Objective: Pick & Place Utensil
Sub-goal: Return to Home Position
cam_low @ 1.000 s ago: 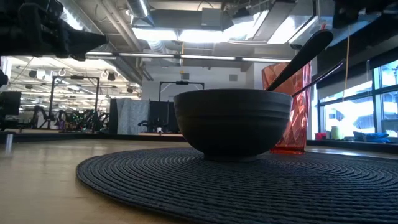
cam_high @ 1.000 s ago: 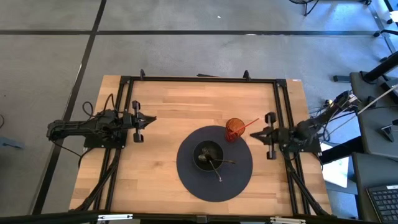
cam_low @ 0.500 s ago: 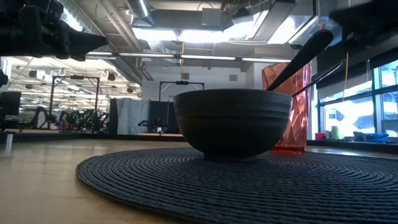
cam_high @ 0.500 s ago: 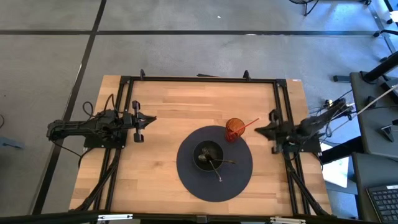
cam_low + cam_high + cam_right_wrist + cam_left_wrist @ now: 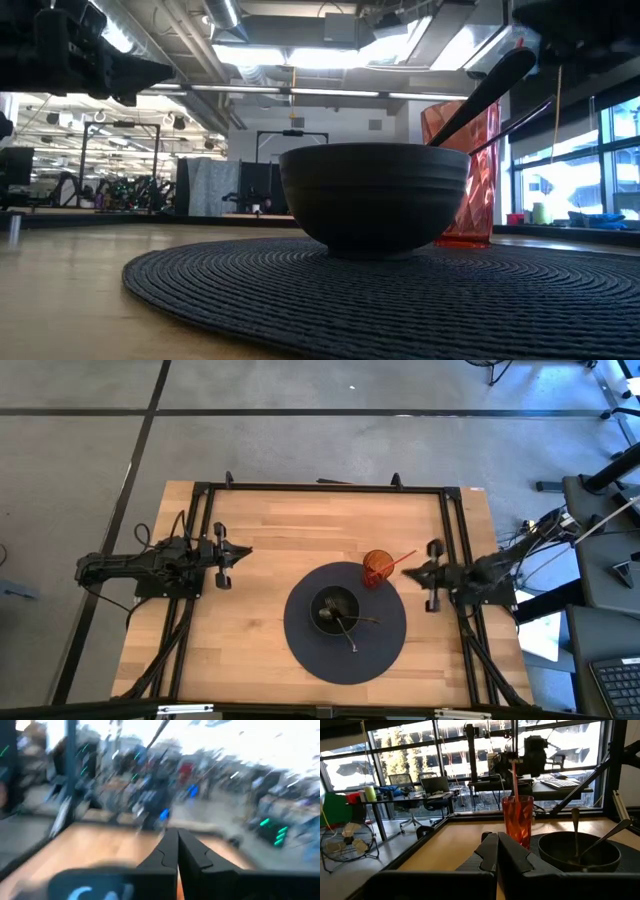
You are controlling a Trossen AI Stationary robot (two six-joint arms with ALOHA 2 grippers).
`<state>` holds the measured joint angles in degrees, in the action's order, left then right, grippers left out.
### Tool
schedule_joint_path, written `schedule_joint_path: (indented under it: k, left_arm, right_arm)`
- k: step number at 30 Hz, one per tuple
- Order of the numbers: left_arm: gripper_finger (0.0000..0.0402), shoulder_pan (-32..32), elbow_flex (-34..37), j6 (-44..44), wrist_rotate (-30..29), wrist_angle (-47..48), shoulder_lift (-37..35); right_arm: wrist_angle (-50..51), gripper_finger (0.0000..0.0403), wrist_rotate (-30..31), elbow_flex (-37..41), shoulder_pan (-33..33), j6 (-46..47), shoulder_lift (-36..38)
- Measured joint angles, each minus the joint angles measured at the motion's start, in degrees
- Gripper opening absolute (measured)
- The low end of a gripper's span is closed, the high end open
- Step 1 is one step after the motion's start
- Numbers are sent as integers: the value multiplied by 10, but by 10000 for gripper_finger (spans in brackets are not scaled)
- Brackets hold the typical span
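The wooden worktop carries a round dark mat. At the mat's middle stands a black bowl, an orange cup at its rim, two utensils leaning inside. The left gripper and right gripper hover at opposite sides, fingers together.

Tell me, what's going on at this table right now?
Nothing is being handled at the moment. A black bowl sits on a round dark mat on the wooden table, with two dark utensils leaning inside it. An orange cup with a straw stands at the mat's edge. The left gripper is at the table's left side and the right gripper at its right, beside the cup. Both are shut and empty, so the placing looks finished.
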<state>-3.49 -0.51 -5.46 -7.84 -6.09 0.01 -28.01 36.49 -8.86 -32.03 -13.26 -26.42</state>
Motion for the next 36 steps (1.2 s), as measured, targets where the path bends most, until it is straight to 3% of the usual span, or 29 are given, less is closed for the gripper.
schedule_joint_path:
  k: [4,10,16,20,26,31,36]
  left_arm:
    - [1,0,0,2,0,3,1]
    - [2,0,0,-4,-2,6,2]
    - [3,0,0,0,-3,-1,2]
    - [1,0,0,2,-3,-1,2]
    - [3,0,0,2,-2,-1,2]
    - [1,0,0,-7,-2,0,2]
    - [3,0,0,-4,-2,7,2]
  right_arm:
    - [10,0,72,-14,-39,-69,56]
    - [91,0,109,-14,-82,-115,145]
    - [177,0,-77,-13,-32,-49,158]
    - [181,0,-132,-13,39,-39,149]
    - [180,0,-271,-23,167,-22,158]
    - [208,0,-329,-22,268,24,155]
    - [206,0,-443,-18,316,66,157]
